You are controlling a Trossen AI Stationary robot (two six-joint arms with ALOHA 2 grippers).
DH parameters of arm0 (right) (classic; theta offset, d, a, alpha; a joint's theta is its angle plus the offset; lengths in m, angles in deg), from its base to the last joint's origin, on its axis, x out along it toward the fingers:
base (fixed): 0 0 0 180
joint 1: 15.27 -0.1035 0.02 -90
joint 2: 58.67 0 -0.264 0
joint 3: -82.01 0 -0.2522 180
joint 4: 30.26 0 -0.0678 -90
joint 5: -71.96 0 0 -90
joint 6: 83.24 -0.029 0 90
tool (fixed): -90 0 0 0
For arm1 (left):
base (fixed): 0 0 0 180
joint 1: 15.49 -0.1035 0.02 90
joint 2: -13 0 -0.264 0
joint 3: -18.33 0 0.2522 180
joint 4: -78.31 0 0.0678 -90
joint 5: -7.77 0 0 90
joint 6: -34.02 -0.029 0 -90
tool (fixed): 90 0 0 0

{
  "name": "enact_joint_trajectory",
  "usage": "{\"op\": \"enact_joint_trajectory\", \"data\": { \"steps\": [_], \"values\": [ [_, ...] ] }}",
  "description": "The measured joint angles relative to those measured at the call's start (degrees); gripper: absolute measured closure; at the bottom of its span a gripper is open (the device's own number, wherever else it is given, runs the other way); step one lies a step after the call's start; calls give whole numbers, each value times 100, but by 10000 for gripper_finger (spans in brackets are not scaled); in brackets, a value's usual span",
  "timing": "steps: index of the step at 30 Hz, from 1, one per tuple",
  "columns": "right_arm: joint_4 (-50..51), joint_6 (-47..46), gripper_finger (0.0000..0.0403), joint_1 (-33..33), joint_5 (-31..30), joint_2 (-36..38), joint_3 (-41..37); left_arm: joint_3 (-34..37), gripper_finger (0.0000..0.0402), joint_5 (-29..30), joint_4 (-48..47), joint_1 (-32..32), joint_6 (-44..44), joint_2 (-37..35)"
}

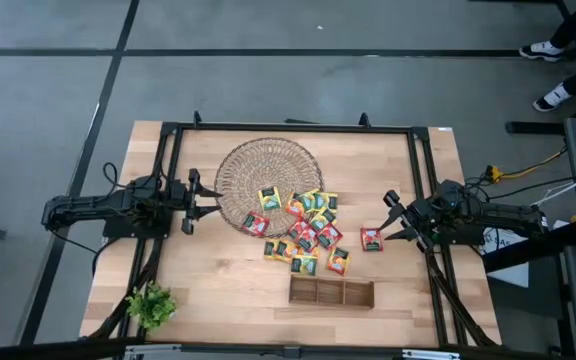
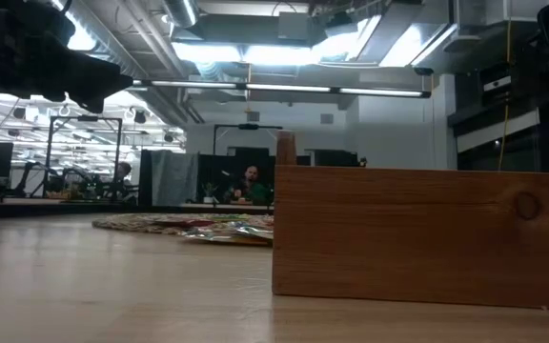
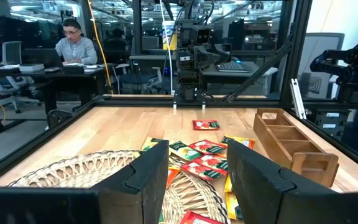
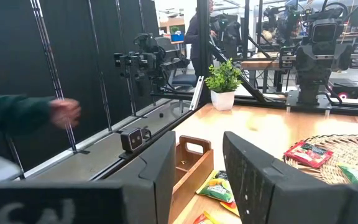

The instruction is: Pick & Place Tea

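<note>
Lying in a loose pile, the small flat square tea bags [image 1: 303, 228] in red, yellow, green and orange spill from the round woven wicker dish [image 1: 253, 170] onto my wooden table [image 1: 218, 280], with one red bag [image 1: 371, 238] apart near my right claw [image 1: 392, 218]. The narrow wooden tray [image 1: 331, 291] sits just below the pile. My right claw and my left claw [image 1: 194, 200], by the dish's edge, both have their fingers spread apart and hold nothing.

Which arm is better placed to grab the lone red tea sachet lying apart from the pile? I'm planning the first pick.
The right: its gripper sits open just beside the lone red sachet. The left gripper waits open beyond the wicker dish.
</note>
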Motion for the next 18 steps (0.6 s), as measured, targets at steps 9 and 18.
{"op": "enact_joint_trajectory", "data": {
  "steps": [9, 18],
  "values": [
    [0, 3, 269, -2, 0, -2, 0, -1, 244, 0, 1, 0, 0, 0],
    [-17, -211, 269, 0, -2, -2, 2, -2, 240, 0, 2, -1, -1, 1]
  ]
}}
